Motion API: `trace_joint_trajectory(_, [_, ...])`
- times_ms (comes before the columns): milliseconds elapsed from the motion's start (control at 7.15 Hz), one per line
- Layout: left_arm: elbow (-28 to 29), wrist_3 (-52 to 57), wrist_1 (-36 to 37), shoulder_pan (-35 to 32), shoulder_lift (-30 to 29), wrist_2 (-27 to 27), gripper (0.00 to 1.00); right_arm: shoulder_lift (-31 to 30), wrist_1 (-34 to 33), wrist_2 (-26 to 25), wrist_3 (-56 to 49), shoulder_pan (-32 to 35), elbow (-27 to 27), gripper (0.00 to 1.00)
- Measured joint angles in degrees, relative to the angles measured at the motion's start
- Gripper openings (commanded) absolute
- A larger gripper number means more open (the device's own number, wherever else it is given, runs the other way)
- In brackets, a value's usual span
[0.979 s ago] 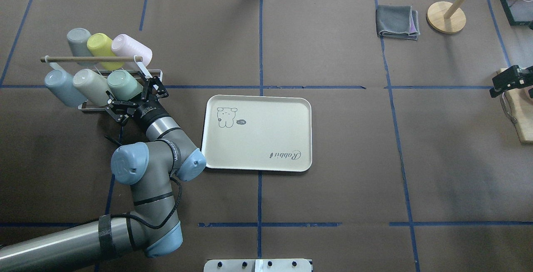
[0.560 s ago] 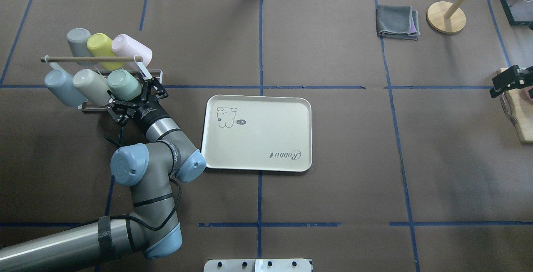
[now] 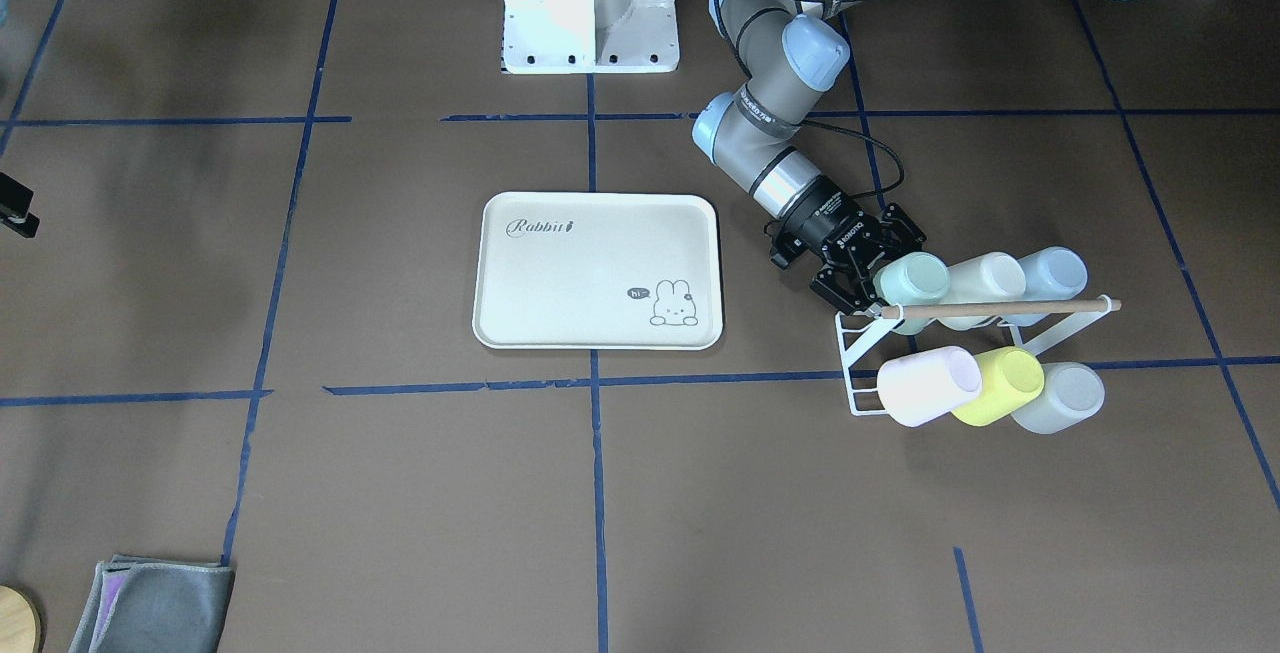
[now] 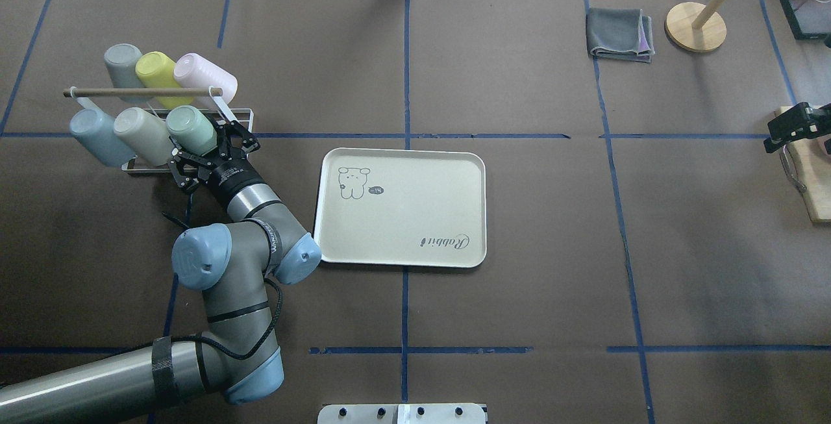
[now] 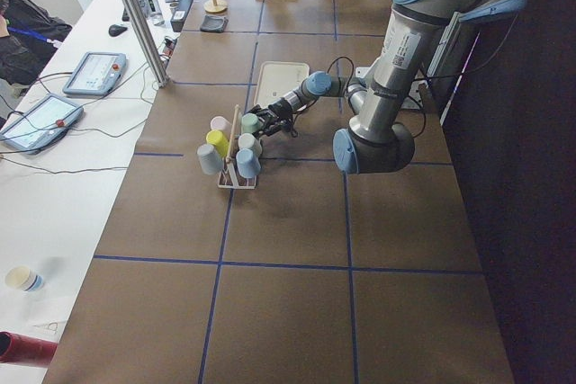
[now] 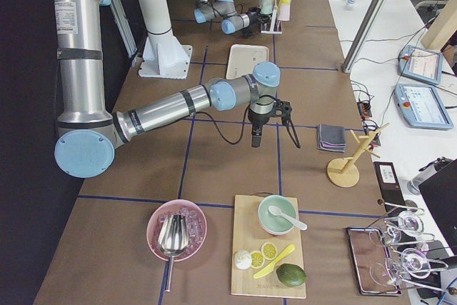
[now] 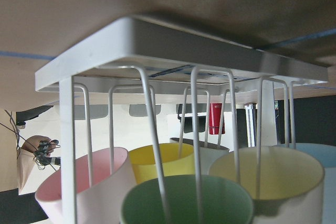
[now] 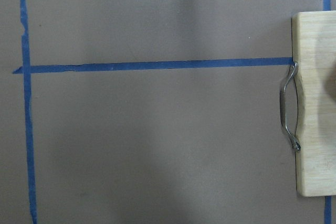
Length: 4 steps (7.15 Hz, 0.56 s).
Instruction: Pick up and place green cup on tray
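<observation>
Left hand, jaws spread wide, straddles the mouth end of the green cup, which hangs tilted on the rack. Tray lies apart on the table. Right hand: wide open.

My grey, blue-jointed left arm folds at the elbow and reaches forward and leftward, wrist low. Its black two-finger left gripper has the jaws spread wide. My right arm stretches far sideways, and its right gripper points straight down; its fingers are wide apart.
</observation>
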Motion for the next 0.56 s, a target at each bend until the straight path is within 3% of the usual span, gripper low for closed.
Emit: trace_joint_trajectory(560, [-2.78, 2.11, 0.24, -0.48, 0.69, 0.03, 0.36, 0.08, 0.0, 0.06, 0.08, 0.0, 0.0, 1.0])
